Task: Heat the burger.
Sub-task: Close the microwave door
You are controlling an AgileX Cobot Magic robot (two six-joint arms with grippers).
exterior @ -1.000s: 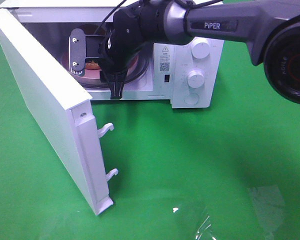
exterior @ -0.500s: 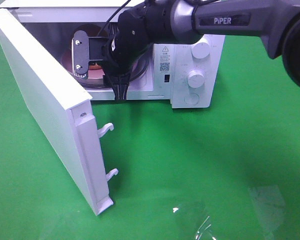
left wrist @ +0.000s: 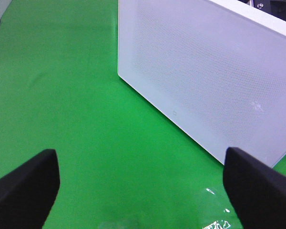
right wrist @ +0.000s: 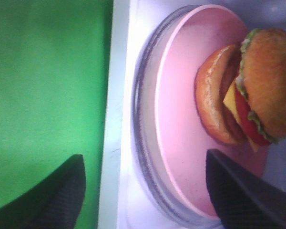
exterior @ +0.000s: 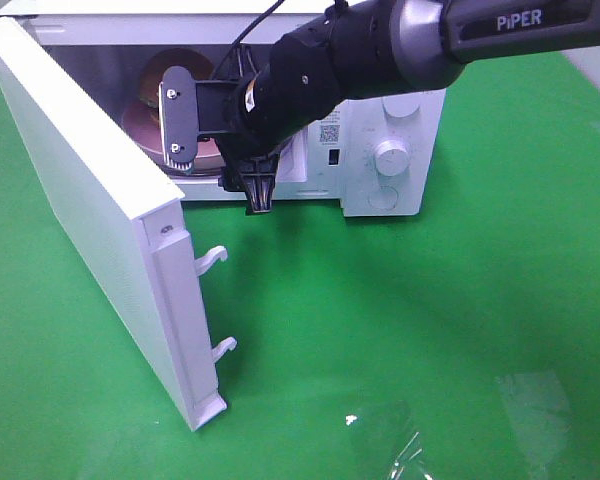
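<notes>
The burger (right wrist: 250, 100), golden bun with lettuce, cheese and tomato, sits on a pink plate (right wrist: 181, 119) on the glass turntable (right wrist: 142, 143) inside the open white microwave (exterior: 420, 110). My right gripper (right wrist: 143, 200) is open and empty, its fingers apart at the microwave's front sill, short of the plate. In the exterior view the right gripper (exterior: 257, 198) hangs at the cavity's lower edge and the arm hides part of the burger; part of the plate (exterior: 208, 152) shows. My left gripper (left wrist: 143, 191) is open and empty over the green mat, facing the door's outer face (left wrist: 214, 71).
The microwave door (exterior: 100, 200) stands wide open to the left, with two latch hooks (exterior: 212, 258) sticking out. The control knobs (exterior: 390, 157) are on the microwave's right panel. A clear plastic scrap (exterior: 405, 445) lies on the green mat (exterior: 430, 320) at the front.
My right gripper has drawn back out of the microwave cavity, toward the right and front. The plate with the burger stays inside. The door has not moved.
</notes>
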